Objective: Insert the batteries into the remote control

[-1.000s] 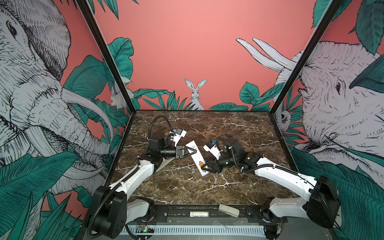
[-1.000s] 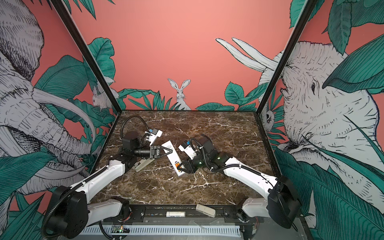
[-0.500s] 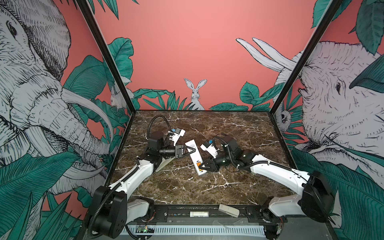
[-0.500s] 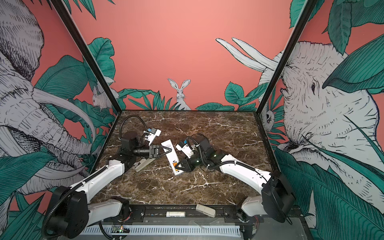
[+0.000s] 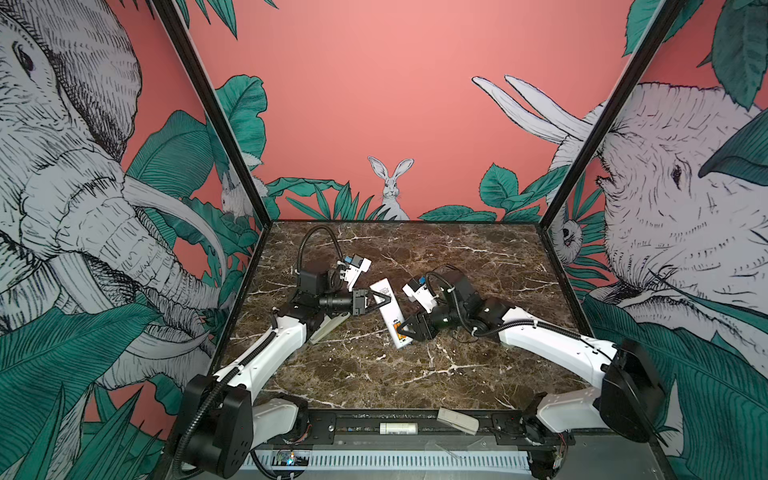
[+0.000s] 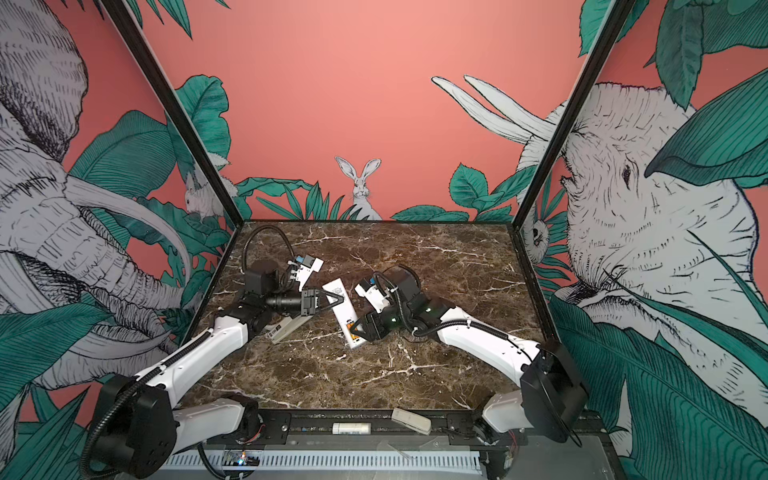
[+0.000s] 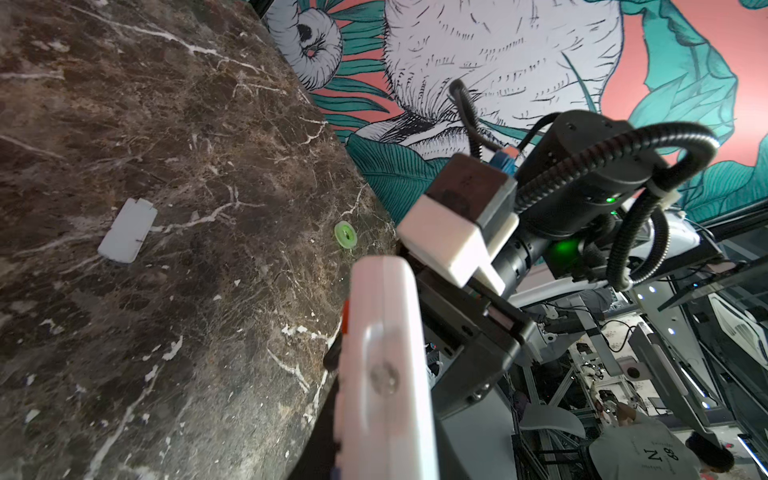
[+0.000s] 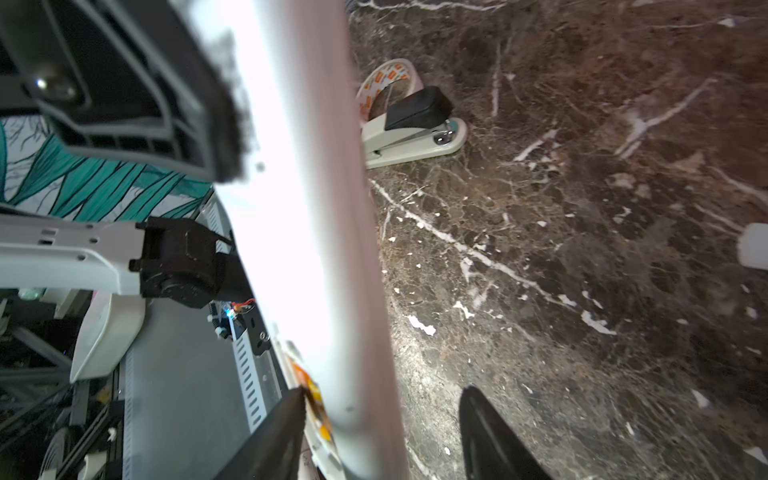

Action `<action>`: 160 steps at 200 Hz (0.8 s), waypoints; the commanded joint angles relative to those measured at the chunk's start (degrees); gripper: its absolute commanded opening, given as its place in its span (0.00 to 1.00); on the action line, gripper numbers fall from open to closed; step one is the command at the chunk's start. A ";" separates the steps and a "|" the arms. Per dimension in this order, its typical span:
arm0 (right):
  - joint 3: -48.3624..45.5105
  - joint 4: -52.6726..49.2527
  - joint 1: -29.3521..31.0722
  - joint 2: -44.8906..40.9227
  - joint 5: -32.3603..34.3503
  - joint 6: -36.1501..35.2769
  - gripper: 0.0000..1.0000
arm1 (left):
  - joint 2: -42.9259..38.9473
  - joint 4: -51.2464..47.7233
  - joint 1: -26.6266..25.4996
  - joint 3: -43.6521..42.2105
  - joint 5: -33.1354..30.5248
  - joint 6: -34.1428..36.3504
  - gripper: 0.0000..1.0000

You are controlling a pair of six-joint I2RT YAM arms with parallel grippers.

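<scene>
The left gripper (image 5: pixel 377 300) is clamped narrow on the far half of the remote control (image 5: pixel 390 313), holding it over the marble tabletop (image 5: pixel 478 266). The right gripper (image 5: pixel 406 331) has its jaws spread astride the remote's near end. One fingertip (image 8: pixel 274 432) sits right beside the orange battery (image 8: pixel 312 388) that shows in the compartment there. A stapler (image 8: pixel 411 124) lies on the marble near the left arm.

The bench (image 5: pixel 415 374) is dark brown marble, veined white. The remote control (image 5: pixel 390 315) is plain white, with orange batteries (image 8: pixel 313 392) showing. The stapler (image 8: pixel 411 124) is pale grey, black-topped. Around it the walls (image 5: pixel 374 104) are coral with teal leaves.
</scene>
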 commanded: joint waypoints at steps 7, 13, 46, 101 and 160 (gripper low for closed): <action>-1.19 0.43 -2.55 -2.68 6.62 0.43 0.66 | -2.41 -8.05 0.68 1.65 -2.69 3.79 0.00; -1.55 0.53 -3.04 -2.85 7.25 0.66 0.67 | -2.50 -9.25 1.05 1.78 -4.28 4.49 0.00; -0.14 -1.57 -5.18 -0.22 14.55 1.62 0.69 | -2.36 -21.13 3.04 3.88 -15.46 10.99 0.00; 7.84 -6.50 -6.78 12.14 25.99 3.29 0.68 | -2.09 -25.25 4.19 3.78 -20.03 13.16 0.00; 18.72 -8.65 -9.31 28.42 30.48 -0.33 0.45 | -0.38 -23.85 4.64 3.35 -16.51 11.90 0.00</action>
